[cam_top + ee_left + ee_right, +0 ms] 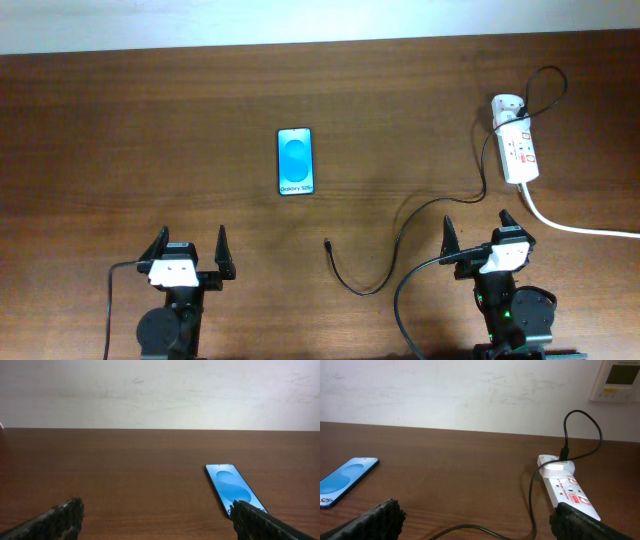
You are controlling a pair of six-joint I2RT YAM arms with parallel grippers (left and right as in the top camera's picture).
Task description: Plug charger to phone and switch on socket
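Note:
The phone (295, 161) lies face up at the table's middle, blue screen lit; it also shows in the left wrist view (234, 487) and the right wrist view (342, 481). The socket (519, 149) lies at the right, with the charger's white adapter (506, 105) plugged into its far end. The black charger cable (415, 225) loops down to a free plug tip (327, 243) on the wood. In the right wrist view the socket (568, 491) and cable (532, 495) show. My left gripper (190, 247) and right gripper (476, 230) are open and empty near the front edge.
The socket's thick white cord (575, 227) runs off to the right edge. A wall stands behind the table's far edge, with a white panel (620, 379) on it at the upper right.

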